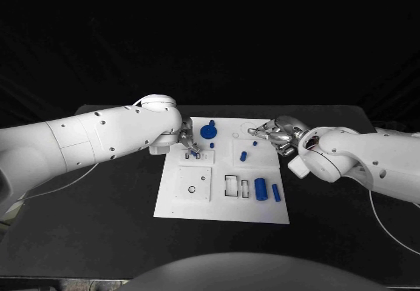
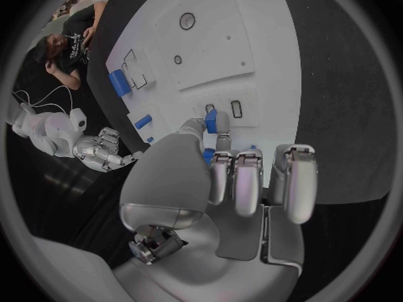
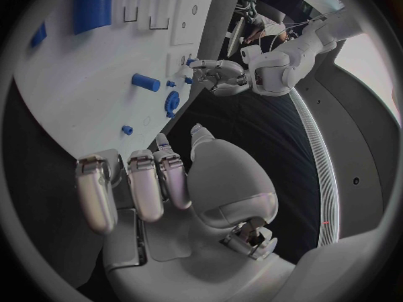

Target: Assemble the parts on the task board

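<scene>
The white task board (image 1: pixel 219 203) lies in the middle of the table. My left hand (image 1: pixel 189 143) hovers at the board's far left and pinches a small blue part (image 2: pixel 211 121) between thumb and a finger, just above two small slots (image 2: pixel 236 108). A round blue gear (image 1: pixel 209 131) stands right beside it. At the board's far right edge, my right hand (image 1: pixel 277 134) holds nothing, its fingers (image 3: pixel 134 181) side by side and the thumb apart. Two small blue pegs (image 1: pixel 255 143) (image 1: pixel 243 156) lie close to it.
A thick blue cylinder (image 1: pixel 260 188) and a thin blue peg (image 1: pixel 277 193) lie at the board's near right, beside two rectangular recesses (image 1: pixel 231 185). A square plate with a round hole (image 1: pixel 192 190) sits at the near left. Black table surrounds the board.
</scene>
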You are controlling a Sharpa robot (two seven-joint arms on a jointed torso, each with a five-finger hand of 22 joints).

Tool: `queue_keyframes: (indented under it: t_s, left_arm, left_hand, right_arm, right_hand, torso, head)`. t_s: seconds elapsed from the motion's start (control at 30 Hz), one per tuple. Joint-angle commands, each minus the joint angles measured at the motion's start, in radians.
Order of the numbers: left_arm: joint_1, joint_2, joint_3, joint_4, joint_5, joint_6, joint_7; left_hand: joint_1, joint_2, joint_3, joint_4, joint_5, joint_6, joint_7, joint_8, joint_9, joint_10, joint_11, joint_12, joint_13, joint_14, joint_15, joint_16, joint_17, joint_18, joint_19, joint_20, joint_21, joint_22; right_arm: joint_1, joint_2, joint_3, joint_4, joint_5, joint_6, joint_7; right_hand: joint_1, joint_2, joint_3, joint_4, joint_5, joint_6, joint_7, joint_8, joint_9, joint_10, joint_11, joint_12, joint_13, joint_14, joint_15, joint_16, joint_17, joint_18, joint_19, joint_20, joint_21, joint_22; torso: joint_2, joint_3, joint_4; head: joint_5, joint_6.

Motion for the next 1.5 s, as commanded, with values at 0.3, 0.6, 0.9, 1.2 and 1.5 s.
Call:
queue_keyframes:
  t_s: [0.3, 0.6, 0.9, 1.2, 1.5]
  left_arm:
    - [-0.006, 0.008, 0.000, -0.006, -0.005, 0.011, 0.011]
    - [-0.011, 0.014, -0.001, -0.010, 0.000, 0.021, 0.017]
    - [-0.011, 0.014, -0.001, -0.009, 0.005, 0.021, 0.017]
    - [-0.011, 0.017, -0.001, -0.011, 0.006, 0.024, 0.018]
    - [-0.012, 0.023, -0.001, -0.012, 0.006, 0.022, 0.022]
  left_hand:
    - [0.008, 0.004, 0.008, -0.001, 0.006, 0.008, 0.001, -0.002, 0.001, 0.104, -0.003, 0.002, 0.263, 0.102, -0.004, 0.003, 0.263, -0.008, 0.105, -0.003, 0.002, 0.263]
    - [0.008, 0.004, 0.011, 0.000, 0.003, 0.006, 0.002, -0.004, 0.002, 0.104, -0.002, 0.002, 0.263, 0.102, -0.004, 0.003, 0.263, -0.008, 0.105, -0.003, 0.002, 0.263]
    - [0.010, 0.006, 0.015, 0.000, 0.000, 0.005, 0.002, -0.006, 0.003, 0.104, -0.002, 0.002, 0.263, 0.102, -0.003, 0.003, 0.263, -0.008, 0.105, -0.003, 0.002, 0.263]
    - [0.011, 0.008, 0.021, 0.001, -0.004, 0.002, 0.004, -0.010, 0.004, 0.104, -0.001, 0.002, 0.263, 0.102, -0.003, 0.003, 0.263, -0.008, 0.105, -0.002, 0.002, 0.263]
    - [0.010, 0.008, 0.023, 0.001, -0.005, 0.001, 0.005, -0.013, 0.004, 0.104, 0.000, 0.002, 0.263, 0.102, -0.003, 0.003, 0.263, -0.008, 0.105, -0.002, 0.002, 0.263]
  right_arm:
    - [-0.001, 0.001, 0.000, 0.002, -0.006, 0.001, 0.009]
    - [-0.001, 0.002, 0.000, 0.002, -0.005, 0.001, 0.009]
    - [-0.001, 0.001, 0.000, 0.003, -0.005, 0.001, 0.009]
    - [-0.001, 0.000, 0.000, 0.004, -0.005, -0.001, 0.009]
    - [-0.001, 0.003, 0.000, 0.002, -0.005, 0.001, 0.009]
  right_hand:
    - [0.004, 0.006, -0.001, 0.003, 0.004, -0.002, 0.035, 0.005, 0.002, 0.107, 0.008, 0.003, 0.262, 0.106, 0.007, 0.004, 0.263, -0.007, 0.105, 0.009, 0.004, 0.263]
    - [0.004, 0.006, -0.001, 0.003, 0.004, -0.002, 0.035, 0.005, 0.002, 0.107, 0.008, 0.003, 0.262, 0.106, 0.007, 0.004, 0.263, -0.007, 0.105, 0.009, 0.004, 0.263]
    - [0.004, 0.006, -0.001, 0.003, 0.004, -0.002, 0.035, 0.005, 0.002, 0.107, 0.008, 0.003, 0.262, 0.106, 0.007, 0.004, 0.263, -0.007, 0.105, 0.009, 0.004, 0.263]
    - [0.004, 0.006, -0.001, 0.003, 0.004, -0.002, 0.035, 0.005, 0.002, 0.107, 0.008, 0.003, 0.262, 0.106, 0.007, 0.004, 0.263, -0.007, 0.105, 0.009, 0.004, 0.263]
    - [0.004, 0.006, -0.001, 0.003, 0.004, -0.002, 0.035, 0.005, 0.002, 0.107, 0.008, 0.003, 0.262, 0.106, 0.007, 0.004, 0.263, -0.007, 0.105, 0.009, 0.004, 0.263]
  torso:
    - [0.000, 0.0001, -0.0009]
    - [-0.001, 0.0009, 0.0003]
    - [0.000, 0.0010, -0.0013]
    - [0.000, 0.0005, -0.0009]
    - [-0.001, 0.0017, -0.0002]
  head:
    - [0.000, -0.003]
    - [-0.003, -0.005]
    - [-0.002, -0.006]
    - [-0.004, -0.004]
    - [-0.005, -0.007]
